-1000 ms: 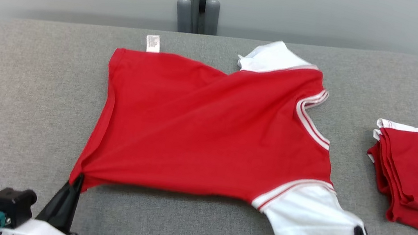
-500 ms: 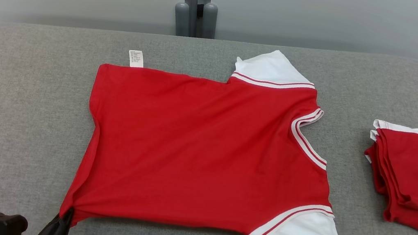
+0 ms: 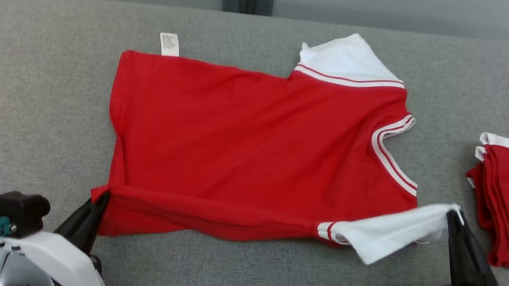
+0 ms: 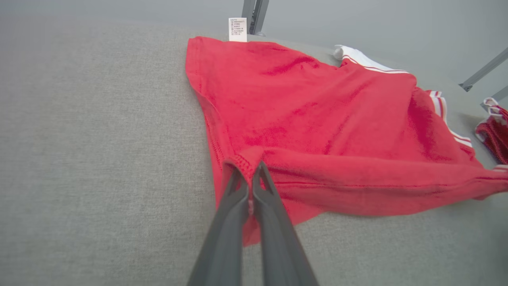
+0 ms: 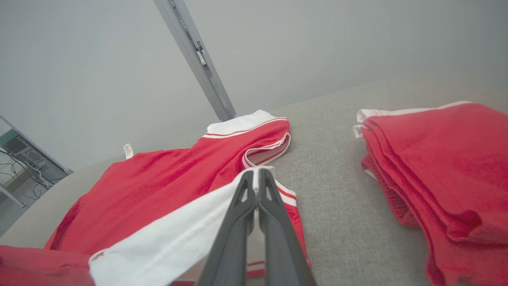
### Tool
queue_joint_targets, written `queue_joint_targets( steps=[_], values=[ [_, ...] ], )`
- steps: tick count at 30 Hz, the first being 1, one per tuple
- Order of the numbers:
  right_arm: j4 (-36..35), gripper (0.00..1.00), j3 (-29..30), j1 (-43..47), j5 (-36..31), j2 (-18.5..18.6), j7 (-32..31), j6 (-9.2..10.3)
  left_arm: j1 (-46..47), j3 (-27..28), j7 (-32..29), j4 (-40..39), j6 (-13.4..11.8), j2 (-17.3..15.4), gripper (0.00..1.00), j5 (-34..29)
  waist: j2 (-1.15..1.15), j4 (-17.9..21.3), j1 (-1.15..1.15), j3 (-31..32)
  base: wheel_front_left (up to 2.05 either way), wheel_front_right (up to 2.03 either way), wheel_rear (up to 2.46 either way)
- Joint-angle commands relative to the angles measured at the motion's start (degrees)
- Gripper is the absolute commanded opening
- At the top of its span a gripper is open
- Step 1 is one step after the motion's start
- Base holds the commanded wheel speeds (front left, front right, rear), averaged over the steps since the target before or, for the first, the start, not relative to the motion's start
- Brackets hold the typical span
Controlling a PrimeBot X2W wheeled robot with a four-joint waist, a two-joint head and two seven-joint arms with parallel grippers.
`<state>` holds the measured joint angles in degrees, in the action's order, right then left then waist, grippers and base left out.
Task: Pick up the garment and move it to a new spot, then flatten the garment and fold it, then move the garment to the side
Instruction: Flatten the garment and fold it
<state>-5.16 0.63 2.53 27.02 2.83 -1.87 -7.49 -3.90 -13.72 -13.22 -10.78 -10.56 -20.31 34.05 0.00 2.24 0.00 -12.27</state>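
Left gripper [image 3: 100,198] pinched tight on hem corner of red shirt [image 3: 255,138], held just above grey table [image 3: 32,79]. Right gripper [image 3: 453,217] clamped on white sleeve [image 3: 387,231] edge, sleeve held out to the right of shirt.

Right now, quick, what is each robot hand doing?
Left gripper: shut on the red shirt, at a hem corner.
Right gripper: shut on the white sleeve.
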Motion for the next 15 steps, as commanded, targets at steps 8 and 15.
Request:
queue_joint_targets(
  steps=[8,15],
  values=[
    [6.91,0.00,-2.27,-12.28,-4.32,3.25,-0.51,-0.02,9.84,-0.79,1.50,8.37,2.95,0.49,0.00,-0.58,0.00,-1.62,0.00,-6.50,0.00,0.00,0.00],
    [14.52,0.00,-3.59,-18.47,-4.08,5.08,0.42,-0.02,16.18,-2.21,4.03,15.23,5.89,1.85,0.00,-0.90,0.00,-3.14,0.00,-9.85,0.00,0.00,0.00]
  ],
)
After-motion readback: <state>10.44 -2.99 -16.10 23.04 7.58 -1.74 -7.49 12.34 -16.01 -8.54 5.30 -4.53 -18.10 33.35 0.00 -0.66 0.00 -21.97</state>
